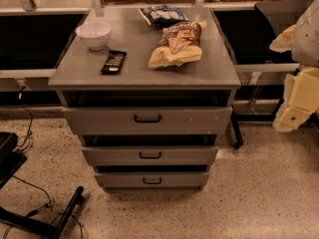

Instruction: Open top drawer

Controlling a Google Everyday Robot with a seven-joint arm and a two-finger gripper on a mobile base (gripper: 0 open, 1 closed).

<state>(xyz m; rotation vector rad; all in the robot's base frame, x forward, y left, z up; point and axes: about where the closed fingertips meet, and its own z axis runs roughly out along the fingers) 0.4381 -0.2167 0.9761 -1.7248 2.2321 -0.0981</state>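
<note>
The top drawer (pixel 147 120) is the widest grey front of three in a grey metal cabinet, with a small black pull handle (pixel 147 118) at its centre. A dark gap shows between its front and the cabinet top (pixel 79 68). Two shorter grey drawers (pixel 149 155) (pixel 151 179) sit below it. My arm's white and cream parts enter at the right edge, and the gripper (pixel 293 114) hangs there higher than the cabinet top, well to the right of the cabinet and apart from the handle.
On the cabinet top lie a white bowl (pixel 93 34), a black bar (pixel 113 61), a brown chip bag (pixel 177 45) and a blue bag (pixel 162 15). A black stand with cables (pixel 35 218) lies on the floor at the left. A table leg (pixel 237 133) stands right of the cabinet.
</note>
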